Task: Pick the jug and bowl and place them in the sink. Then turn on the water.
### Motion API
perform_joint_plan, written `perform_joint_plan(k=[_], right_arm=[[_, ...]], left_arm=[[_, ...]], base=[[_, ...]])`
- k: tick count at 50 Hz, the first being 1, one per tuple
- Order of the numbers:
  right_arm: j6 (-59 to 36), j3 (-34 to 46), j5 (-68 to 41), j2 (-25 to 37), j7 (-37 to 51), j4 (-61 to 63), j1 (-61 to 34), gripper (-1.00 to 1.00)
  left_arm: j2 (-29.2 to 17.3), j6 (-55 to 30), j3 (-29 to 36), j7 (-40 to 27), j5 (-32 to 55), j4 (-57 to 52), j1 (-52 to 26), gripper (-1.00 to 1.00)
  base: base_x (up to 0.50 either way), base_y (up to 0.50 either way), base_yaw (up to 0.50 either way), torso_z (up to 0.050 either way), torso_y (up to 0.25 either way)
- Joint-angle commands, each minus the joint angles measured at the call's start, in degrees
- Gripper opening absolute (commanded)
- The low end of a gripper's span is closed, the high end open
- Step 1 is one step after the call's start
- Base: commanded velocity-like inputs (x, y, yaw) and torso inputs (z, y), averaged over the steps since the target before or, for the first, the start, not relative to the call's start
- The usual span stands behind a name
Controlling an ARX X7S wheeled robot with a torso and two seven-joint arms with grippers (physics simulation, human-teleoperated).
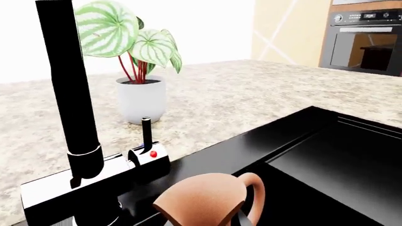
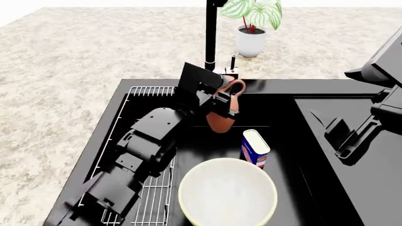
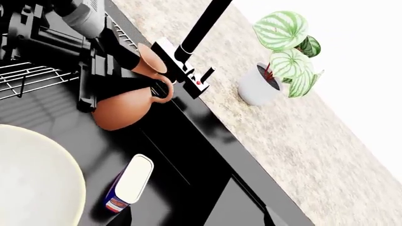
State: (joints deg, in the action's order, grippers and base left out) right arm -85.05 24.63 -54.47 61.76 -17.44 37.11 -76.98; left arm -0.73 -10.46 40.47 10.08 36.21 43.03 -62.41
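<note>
Left pincer grips jug by neck, hanging it low over sink for release. Bowl sits in basin. Right pincer's state: empty.

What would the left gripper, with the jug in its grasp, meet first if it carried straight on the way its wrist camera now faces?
Probably the faucet base and its small lever, just beyond the jug held by the left gripper; depth is uncertain.

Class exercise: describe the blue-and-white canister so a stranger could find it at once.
Find the black sink. Inside it, the canister stands between the wide cream bowl and the brown jug. Only it is a round-cornered box with blue sides and a white top.
</note>
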Motion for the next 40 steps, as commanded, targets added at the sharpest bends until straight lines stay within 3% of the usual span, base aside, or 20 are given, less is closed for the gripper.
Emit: perform_joint_plan(k=[1, 28, 40], right_arm=[[0.45, -0.22, -1.14, 0.56, 0.86, -0.02, 0.51, 1.0], [1.69, 0.29, -3.28, 1.78, 2.47, -0.27, 0.82, 1.0], [2.17, 0.56, -3.94, 2.3, 2.89, -0.39, 0.82, 1.0]], left_arm=[[0.54, 8.63, 6.0, 0.27, 2.28, 5.51, -1.74, -1.0], [0.67, 20.84, 28.04, -1.36, 16.91, 16.01, -4.02, -1.0], [0.68, 22.82, 34.74, -2.19, 22.28, 16.37, -3.88, -1.0]], base=[[0.0, 0.0, 0.0, 0.0, 0.0], [0.0, 0.0, 0.0, 0.001, 0.002], [0.0, 0.0, 0.0, 0.0, 0.002]])
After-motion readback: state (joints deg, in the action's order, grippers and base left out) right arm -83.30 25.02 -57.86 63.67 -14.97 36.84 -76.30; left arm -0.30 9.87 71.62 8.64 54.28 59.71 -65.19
